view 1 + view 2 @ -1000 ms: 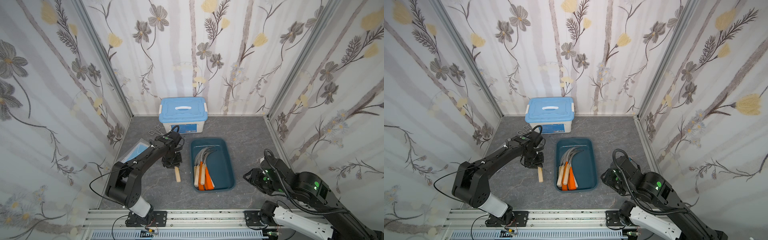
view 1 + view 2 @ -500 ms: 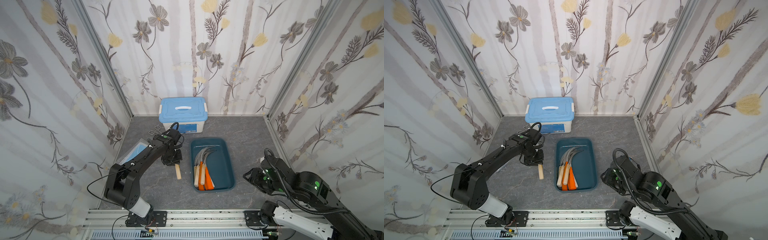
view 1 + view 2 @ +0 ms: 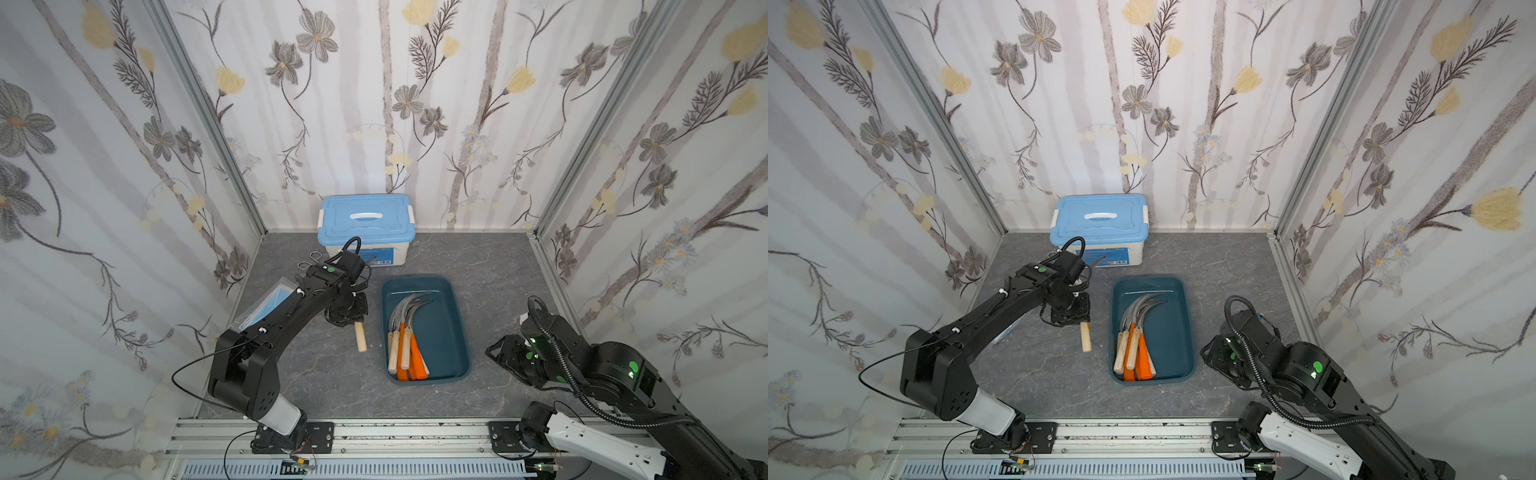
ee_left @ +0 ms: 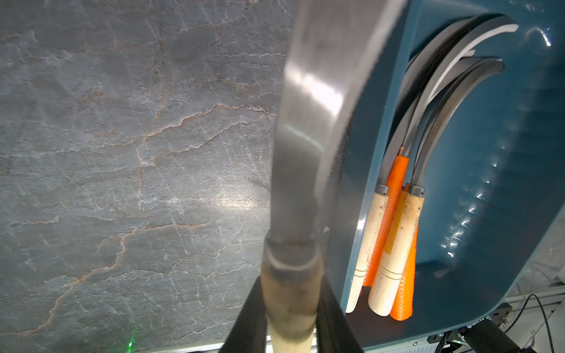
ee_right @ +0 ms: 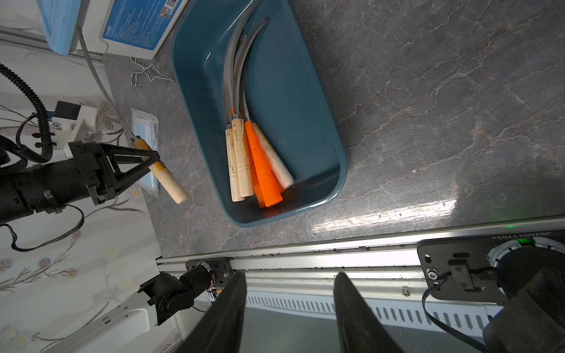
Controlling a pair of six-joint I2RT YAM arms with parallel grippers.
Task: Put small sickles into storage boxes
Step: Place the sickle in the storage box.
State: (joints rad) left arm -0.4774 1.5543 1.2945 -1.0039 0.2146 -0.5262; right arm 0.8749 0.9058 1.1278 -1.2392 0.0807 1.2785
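Clamping a wooden-handled, curved grey-bladed sickle (image 3: 360,338), left claw (image 3: 351,318) beside teal tray (image 3: 453,324), right claw (image 5: 290,276) parted, empty.

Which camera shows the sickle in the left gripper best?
The right wrist view: the held sickle shows from the side, its wooden handle clamped in the left gripper. The left wrist view shows it close but blurred; both top views show only the handle end below the gripper and a bit of the blade tip above it.
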